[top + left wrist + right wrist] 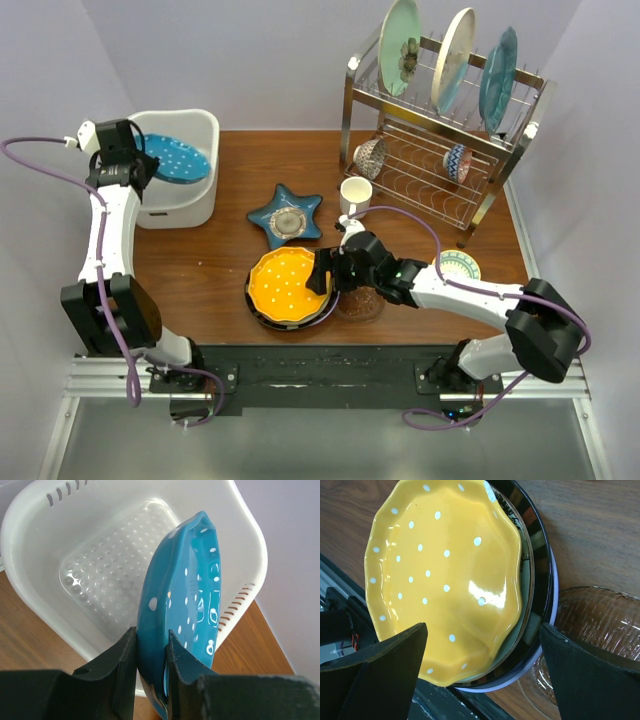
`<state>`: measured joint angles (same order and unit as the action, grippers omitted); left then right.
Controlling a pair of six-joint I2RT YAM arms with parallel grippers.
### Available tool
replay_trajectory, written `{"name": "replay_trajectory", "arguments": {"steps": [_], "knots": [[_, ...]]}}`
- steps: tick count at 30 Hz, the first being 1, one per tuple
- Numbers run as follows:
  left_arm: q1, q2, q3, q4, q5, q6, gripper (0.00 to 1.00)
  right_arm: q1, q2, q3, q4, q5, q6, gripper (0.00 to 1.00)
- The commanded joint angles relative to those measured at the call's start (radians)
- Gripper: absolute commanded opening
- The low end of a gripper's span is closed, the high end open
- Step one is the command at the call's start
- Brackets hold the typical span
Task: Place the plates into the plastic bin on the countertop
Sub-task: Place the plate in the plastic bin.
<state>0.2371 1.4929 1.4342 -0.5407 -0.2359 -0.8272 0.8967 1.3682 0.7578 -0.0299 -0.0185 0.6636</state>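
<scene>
My left gripper (140,165) is shut on the rim of the blue white-dotted plate (178,158) and holds it over the white plastic bin (200,128). In the left wrist view the plate (185,595) stands on edge between my fingers (125,660), above the bin's dimpled floor (107,565). My right gripper (325,272) is open, hovering over the right edge of the orange scalloped plate (285,285), which tops a stack with a black-rimmed plate (542,565) and a lavender one beneath. A blue star dish (285,217) lies mid-counter.
A steel wire rack (440,150) at the back right holds three upright plates and two small bowls. A cream mug (355,195) stands by it. A clear glass bowl (600,635) sits right of the stack, and a patterned bowl (460,265) beyond my right arm.
</scene>
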Motion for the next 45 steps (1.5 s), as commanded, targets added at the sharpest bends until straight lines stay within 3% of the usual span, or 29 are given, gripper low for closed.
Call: {"name": "replay_trajectory", "arguments": {"steps": [1,11,26,31,39,45], "knots": [[0.013,0.000,0.098,0.165,-0.036,-0.032,0.00,0.005,0.008,0.046,0.015,-0.006,-0.021,0.97],[0.024,0.073,0.129,0.192,-0.088,-0.016,0.00,0.004,0.032,0.058,0.005,-0.001,-0.030,0.98],[0.025,0.248,0.209,0.245,-0.002,0.075,0.00,0.004,0.042,0.071,-0.008,0.002,-0.032,0.98],[0.027,0.337,0.302,0.182,0.038,0.122,0.00,0.004,0.048,0.071,-0.010,-0.003,-0.032,0.97],[0.027,0.366,0.305,0.136,0.001,0.168,0.00,0.004,0.043,0.071,-0.013,-0.003,-0.033,0.97],[0.033,0.401,0.338,0.107,0.021,0.198,0.17,0.005,0.040,0.071,-0.018,-0.009,-0.035,0.97]]}}
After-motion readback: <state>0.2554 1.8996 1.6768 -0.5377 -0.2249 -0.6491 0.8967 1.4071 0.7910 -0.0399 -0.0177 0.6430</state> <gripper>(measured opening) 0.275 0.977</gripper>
